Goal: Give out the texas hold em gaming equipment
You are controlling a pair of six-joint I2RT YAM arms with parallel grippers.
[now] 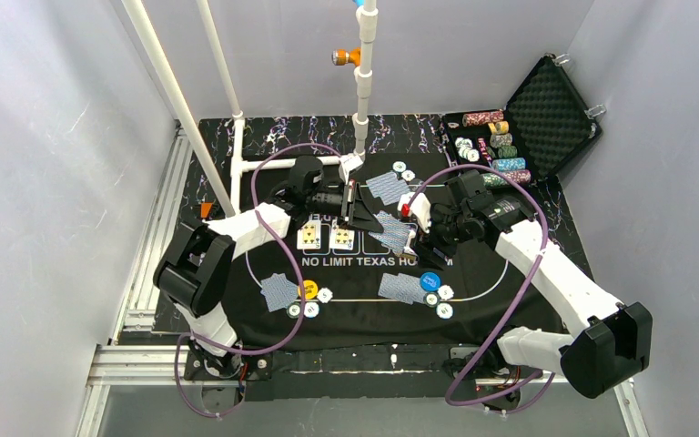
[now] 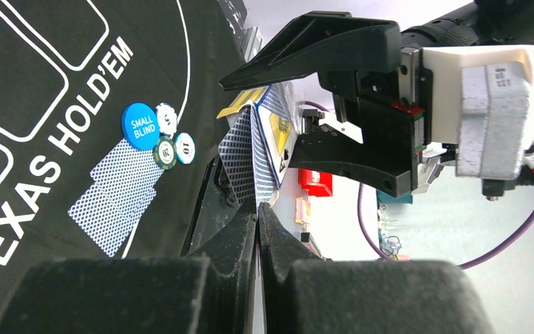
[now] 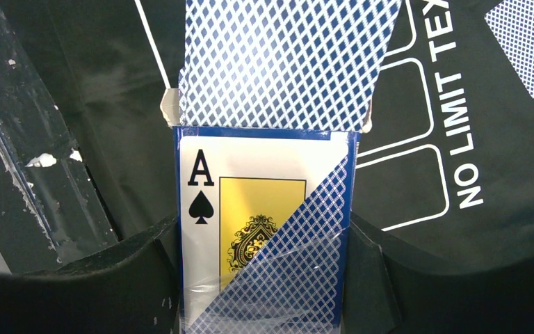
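Deck (image 3: 250, 209), prob boxed, cut off at btm edge; far chips' (image 1: 483, 117) values too small.

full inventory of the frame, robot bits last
mat: 1, black, white print, table centre
face-up cards: 2, side by side, mat centre
face-down piles: 3, blue-backed; near left, near right, far centre
yellow disc: 1, by near-left pile
blue disc: 1, by near-right pile
chips: 8 loose, white and green; three per disc, two by far pile
case: 1, black, open, far right, chip stacks inside
card box: 1, ace-of-spades front, in right gripper
protruding cards: count unclear, blue-backed, at box mouth
pipe frame: 1, white, far left
left gripper: shut on protruding cards
right gripper: shut on card box
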